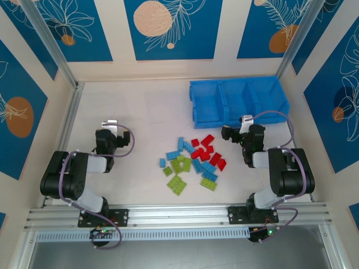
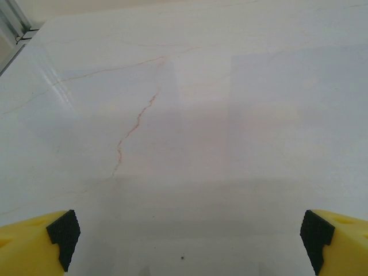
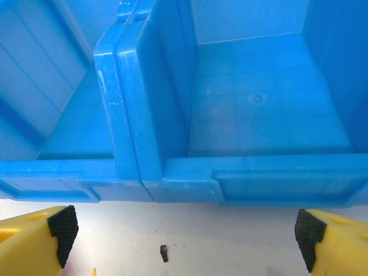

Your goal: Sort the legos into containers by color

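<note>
The legos [image 1: 193, 162] lie loose in a pile at the middle of the white table: red ones [image 1: 205, 148] at the back right, light blue ones [image 1: 182, 147] at the back left and through the middle, lime green ones [image 1: 178, 174] in front. The containers [image 1: 238, 100] are a bright blue bin tray at the back right. In the right wrist view its compartments [image 3: 259, 109] hold nothing. My right gripper [image 1: 245, 122] [image 3: 187, 238] is open just in front of the tray's near wall. My left gripper [image 1: 112, 126] [image 2: 187, 241] is open over bare table, left of the pile.
A metal frame rail [image 1: 70, 112] runs along the table's left edge and another [image 1: 179, 213] along the front by the arm bases. Patterned walls close the back and sides. A small dark speck [image 3: 164, 253] lies on the table between my right fingers.
</note>
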Motion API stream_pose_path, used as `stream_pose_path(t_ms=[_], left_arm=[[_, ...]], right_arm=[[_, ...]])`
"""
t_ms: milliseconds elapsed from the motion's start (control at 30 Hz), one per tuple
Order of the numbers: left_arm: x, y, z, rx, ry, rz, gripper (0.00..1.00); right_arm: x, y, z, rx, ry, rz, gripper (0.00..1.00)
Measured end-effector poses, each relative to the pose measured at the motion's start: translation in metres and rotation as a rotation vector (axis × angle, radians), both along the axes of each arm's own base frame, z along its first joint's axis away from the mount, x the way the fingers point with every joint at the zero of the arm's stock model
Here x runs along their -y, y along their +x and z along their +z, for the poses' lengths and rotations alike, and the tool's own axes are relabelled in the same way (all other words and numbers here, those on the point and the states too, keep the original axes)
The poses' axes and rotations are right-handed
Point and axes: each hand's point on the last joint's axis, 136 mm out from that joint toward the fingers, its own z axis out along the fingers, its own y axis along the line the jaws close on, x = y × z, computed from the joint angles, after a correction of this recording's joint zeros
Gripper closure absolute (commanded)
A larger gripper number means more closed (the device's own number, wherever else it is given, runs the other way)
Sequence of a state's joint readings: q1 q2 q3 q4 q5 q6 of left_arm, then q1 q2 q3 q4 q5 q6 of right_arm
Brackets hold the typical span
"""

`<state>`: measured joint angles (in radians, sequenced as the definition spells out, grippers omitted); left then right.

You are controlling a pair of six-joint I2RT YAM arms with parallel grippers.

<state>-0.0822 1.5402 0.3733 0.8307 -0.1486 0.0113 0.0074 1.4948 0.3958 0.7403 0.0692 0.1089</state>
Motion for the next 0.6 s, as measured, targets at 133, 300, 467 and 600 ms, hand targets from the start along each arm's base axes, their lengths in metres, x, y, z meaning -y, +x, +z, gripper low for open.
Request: stream_pose_path(t_ms=[133, 300, 467, 600], left_arm=[[0.007, -0.004, 0.013, 0.007, 0.011, -0.04, 0.0], [0.033, -0.024, 0.094, 0.136, -0.019, -0.102, 0.0], [0.11, -0.063, 0.188, 0.226, -0.096, -0.354, 0.0], [0.165, -0.106, 0.234, 0.155, -0.099, -0.631, 0.0]], right_arm=[[-0.005, -0.005, 0.042, -0.056, 0.028, -0.082, 0.04], [-0.025, -0.026, 0.142, -0.054, 0.227, -0.144, 0.04], [-0.06, -0.072, 0.116, -0.334, 0.291, -0.086, 0.01], [-0.08, -0.106, 0.072, -0.644, 0.204, -0.046, 0.01]])
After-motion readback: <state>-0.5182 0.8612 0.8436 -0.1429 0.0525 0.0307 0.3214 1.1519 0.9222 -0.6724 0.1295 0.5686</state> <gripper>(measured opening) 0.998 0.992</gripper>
